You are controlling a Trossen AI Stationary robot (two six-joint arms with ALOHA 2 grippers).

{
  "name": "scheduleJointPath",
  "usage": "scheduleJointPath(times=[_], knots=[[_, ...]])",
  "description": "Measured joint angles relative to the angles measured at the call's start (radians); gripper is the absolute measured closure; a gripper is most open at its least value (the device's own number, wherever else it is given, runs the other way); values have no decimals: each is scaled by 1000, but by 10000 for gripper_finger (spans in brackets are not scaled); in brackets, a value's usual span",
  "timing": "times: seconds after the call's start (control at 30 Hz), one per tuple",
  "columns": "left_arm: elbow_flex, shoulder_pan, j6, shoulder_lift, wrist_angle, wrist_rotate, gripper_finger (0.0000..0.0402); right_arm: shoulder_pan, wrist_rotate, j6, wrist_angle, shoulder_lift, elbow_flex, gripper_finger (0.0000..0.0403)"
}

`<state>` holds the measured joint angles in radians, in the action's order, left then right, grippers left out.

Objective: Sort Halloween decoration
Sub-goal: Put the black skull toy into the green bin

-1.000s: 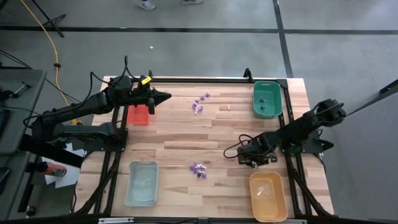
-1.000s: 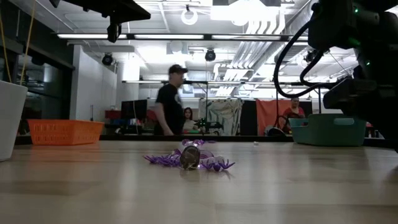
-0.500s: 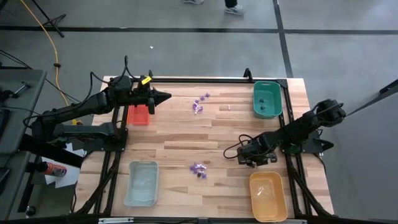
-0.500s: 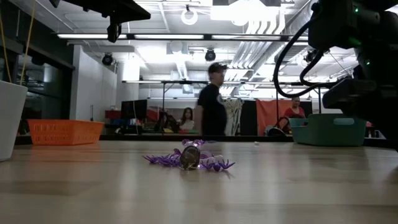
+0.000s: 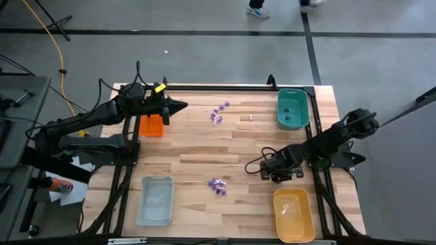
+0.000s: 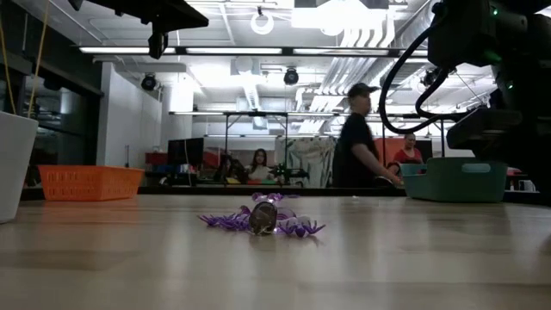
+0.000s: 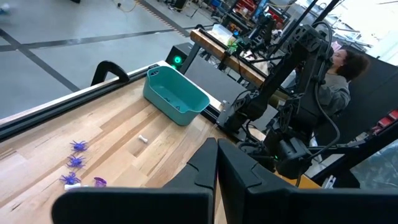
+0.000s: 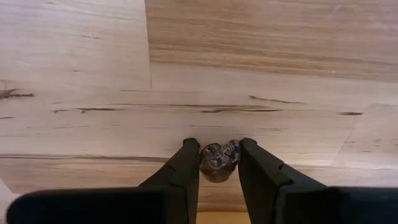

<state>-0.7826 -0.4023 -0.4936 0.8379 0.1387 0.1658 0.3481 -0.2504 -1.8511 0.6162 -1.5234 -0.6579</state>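
We take the green tray [image 5: 293,109] as our landmark and read the high view from left to right. Farthest to its left, the left gripper [image 5: 178,105] hangs over the table [image 5: 197,153] beside the red tray [image 5: 151,125], fingers [image 7: 200,167] pressed together on nothing (the left wrist view shows them meeting edge to edge). The pale blue tray [image 5: 155,199] lies below and well left of the landmark. Nearer, a purple cluster [image 5: 218,113] of decoration pieces lies level with the green tray, and a single whitish piece [image 5: 250,117] sits between that cluster and the tray. A second purple cluster [image 5: 217,184] with a dark piece lies lower on the table; in the low view it sits mid-table [image 6: 263,219]. Below the landmark and slightly left, the right gripper [image 5: 266,171] is down at the wood, its fingers [image 8: 184,168] closed narrowly on a dark piece [image 8: 218,160]. The orange tray [image 5: 293,214] lies directly below the green tray. Inside the green tray we see small dark specks, too small to identify. A person [image 6: 360,148] stands beyond the table.
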Motion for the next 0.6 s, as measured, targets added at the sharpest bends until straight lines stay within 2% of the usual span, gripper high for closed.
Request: scheduleJointPath(times=[0.6], knots=[[0, 0, 0, 0, 0, 0, 401, 0, 6, 48, -5, -1, -1, 320]])
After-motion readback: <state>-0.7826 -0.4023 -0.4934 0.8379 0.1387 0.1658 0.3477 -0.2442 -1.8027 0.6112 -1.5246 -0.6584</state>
